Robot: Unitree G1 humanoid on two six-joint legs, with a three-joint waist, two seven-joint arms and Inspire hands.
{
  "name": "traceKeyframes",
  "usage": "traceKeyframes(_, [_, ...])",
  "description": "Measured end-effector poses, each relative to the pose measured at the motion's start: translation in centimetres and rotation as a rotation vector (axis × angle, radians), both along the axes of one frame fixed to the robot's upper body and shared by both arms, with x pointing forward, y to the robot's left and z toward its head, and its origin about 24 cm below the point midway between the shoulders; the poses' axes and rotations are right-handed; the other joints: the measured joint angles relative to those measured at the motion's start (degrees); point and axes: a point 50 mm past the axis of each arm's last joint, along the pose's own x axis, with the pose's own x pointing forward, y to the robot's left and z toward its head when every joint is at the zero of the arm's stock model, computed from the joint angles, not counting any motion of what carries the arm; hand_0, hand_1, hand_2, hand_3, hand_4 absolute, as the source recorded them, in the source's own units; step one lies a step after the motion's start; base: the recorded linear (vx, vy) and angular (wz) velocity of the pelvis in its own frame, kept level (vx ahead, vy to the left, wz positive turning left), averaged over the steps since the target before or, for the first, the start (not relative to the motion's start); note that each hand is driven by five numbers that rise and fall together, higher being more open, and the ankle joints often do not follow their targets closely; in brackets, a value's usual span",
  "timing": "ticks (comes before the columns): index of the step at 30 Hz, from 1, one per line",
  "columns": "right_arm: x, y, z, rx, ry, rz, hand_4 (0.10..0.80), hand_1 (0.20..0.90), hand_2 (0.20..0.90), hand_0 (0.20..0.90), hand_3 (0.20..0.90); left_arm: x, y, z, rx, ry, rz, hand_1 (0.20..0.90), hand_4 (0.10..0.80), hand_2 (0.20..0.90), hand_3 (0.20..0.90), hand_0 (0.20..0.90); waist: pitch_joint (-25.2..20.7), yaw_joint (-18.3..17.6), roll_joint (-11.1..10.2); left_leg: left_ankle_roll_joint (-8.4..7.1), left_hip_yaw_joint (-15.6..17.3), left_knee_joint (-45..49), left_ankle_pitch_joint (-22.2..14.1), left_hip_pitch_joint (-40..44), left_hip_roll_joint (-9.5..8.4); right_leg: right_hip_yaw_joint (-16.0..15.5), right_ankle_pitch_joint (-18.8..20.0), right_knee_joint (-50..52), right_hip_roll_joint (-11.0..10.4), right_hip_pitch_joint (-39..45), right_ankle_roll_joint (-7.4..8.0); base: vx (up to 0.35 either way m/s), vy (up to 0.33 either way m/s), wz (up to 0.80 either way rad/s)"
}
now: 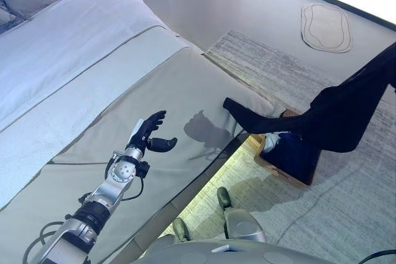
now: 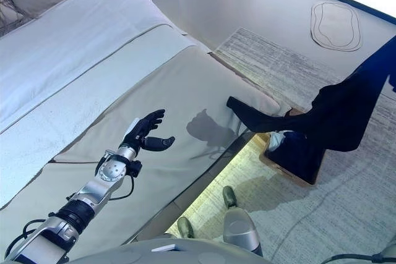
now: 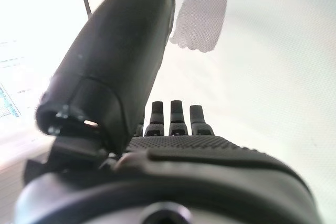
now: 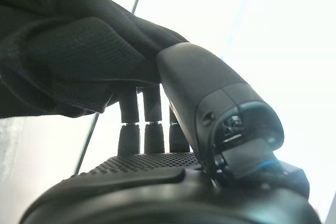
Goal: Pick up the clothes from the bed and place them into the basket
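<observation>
The left hand (image 1: 148, 133) is held empty above the bed (image 1: 93, 72) with fingers spread. The right hand (image 4: 157, 129) is pinched on the black garment (image 1: 346, 112), which is draped from the bed's edge across the basket (image 1: 291, 159) on the rug (image 1: 334, 208).

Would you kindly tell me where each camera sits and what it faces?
Left eye view: head, looking down at the bed, the basket and the open left hand.
Right eye view: beside it, same scene; black garment hangs over the basket.
Left wrist view: along the empty left hand toward the bed.
Right wrist view: along the right hand gripping the garment.
Both eyes share everything.
</observation>
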Motion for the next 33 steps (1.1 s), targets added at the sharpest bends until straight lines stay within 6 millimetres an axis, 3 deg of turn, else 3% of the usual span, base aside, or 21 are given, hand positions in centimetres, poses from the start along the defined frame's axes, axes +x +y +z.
traceKeyframes(3, [0.3, 0.4, -2.4, 0.055, 0.025, 0.013, 0.1, 0.3, 0.3, 0.3, 0.2, 0.0, 0.0, 0.0, 0.0, 0.0, 0.0, 0.9, 0.8, 0.9, 0.9, 0.9, -0.1, 0.01, 0.17, 0.0, 0.01, 0.01, 0.0, 0.01, 0.0, 0.01, 0.0, -0.01, -0.07, -0.01, -0.01, 0.0, 0.0, 0.0])
traceKeyframes(8, [0.2, 1.4, -8.6, 0.139, 0.145, 0.023, 0.1, 0.3, 0.3, 0.3, 0.2, 0.0, 0.0, 0.0, 0.0, 0.0, -0.001, 0.9, 0.8, 0.9, 0.9, 0.9, -0.73, 0.01, 1.26, 0.06, 0.03, 0.01, -0.03, 0.0, 0.03, 0.08, 0.19, 0.0, -0.13, -0.06, -0.27, 0.0, 0.0, 0.0])
traceKeyframes(14, [-0.6, 2.3, -13.2, 0.18, 0.258, 0.026, 0.1, 0.3, 0.3, 0.3, 0.2, 0.0, -0.2, 0.0, 0.001, 0.0, -0.002, 0.9, 0.8, 0.9, 0.9, 0.9, -1.08, -0.16, 1.87, 0.07, 0.39, -0.02, -0.04, -0.18, 0.15, 0.3, 0.01, -0.25, -0.14, -0.4, -0.03, -0.009, -0.005, -0.02])
traceKeyframes(25, [-2.4, 1.8, -16.7, 0.113, 0.416, -0.033, 0.1, 0.3, 0.3, 0.3, 0.2, -0.1, -1.4, -0.4, -0.029, 0.006, -0.017, 0.9, 0.8, 0.9, 0.9, 0.9, -1.46, -0.49, 3.86, 0.1, 0.34, -0.19, -0.05, -0.84, 0.13, 0.22, -0.01, -0.3, -0.31, -0.91, 0.0, -0.004, -0.002, 0.0])
traceKeyframes(33, [-2.9, 1.4, -16.5, 0.017, 0.443, -0.124, 0.1, 0.3, 0.3, 0.3, 0.2, -0.1, -1.8, -0.4, -0.038, 0.002, -0.022, 0.9, 0.8, 0.9, 0.9, 0.9, -0.96, -0.11, 6.42, 0.12, -0.11, -0.26, -0.09, -1.2, 0.18, -0.27, -0.05, -0.32, -0.48, -1.05, 0.01, -0.002, -0.002, 0.01])
